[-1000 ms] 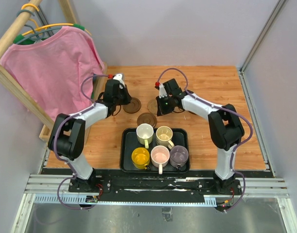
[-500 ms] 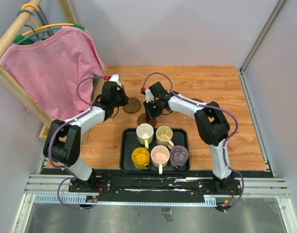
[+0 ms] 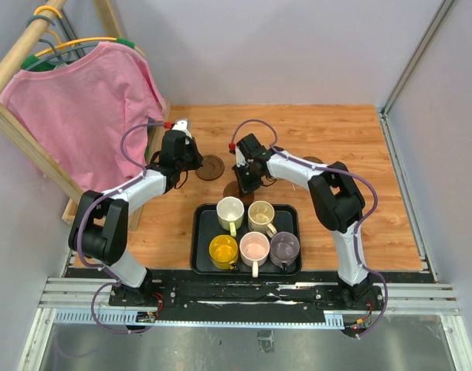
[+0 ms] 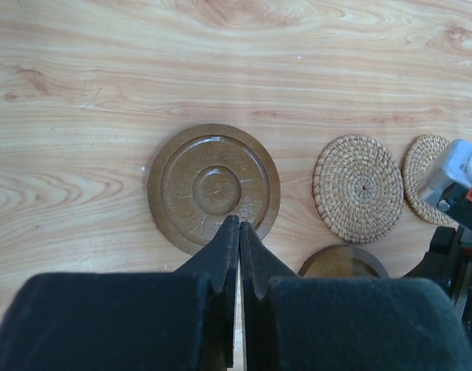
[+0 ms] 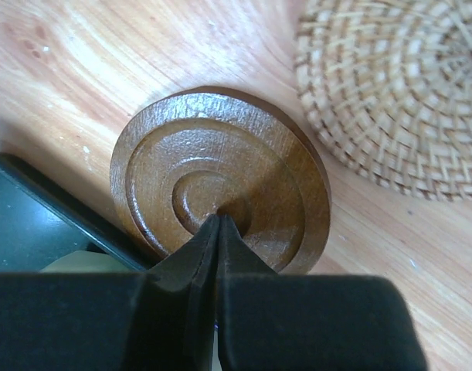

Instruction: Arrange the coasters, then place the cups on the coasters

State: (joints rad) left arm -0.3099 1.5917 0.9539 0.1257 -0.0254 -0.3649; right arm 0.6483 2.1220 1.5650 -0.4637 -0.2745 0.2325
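Three dark brown coasters and two woven tan coasters lie on the wooden table beyond the tray. My left gripper (image 4: 238, 225) (image 3: 195, 161) is shut and holds nothing. Its tips hang over the near edge of one dark coaster (image 4: 214, 188) (image 3: 212, 167). My right gripper (image 5: 219, 221) (image 3: 246, 183) is also shut, with its tips pressed on the middle of another dark coaster (image 5: 220, 174) (image 4: 344, 264), right by the tray's far edge. The woven coasters (image 4: 358, 188) (image 4: 429, 185) (image 5: 398, 93) sit beside it. The white (image 3: 230, 209), cream (image 3: 260, 214), yellow (image 3: 223, 250), pink (image 3: 254, 248) and purple (image 3: 284, 246) cups stand in the tray.
The black tray (image 3: 205, 225) (image 5: 19, 224) sits at the near middle of the table. A wooden rack with a pink shirt (image 3: 89, 108) stands along the left side. Grey walls close off the back and the right.
My right gripper has swung left from the woven coasters and come down on the dark coaster by the tray. The left gripper has barely shifted.
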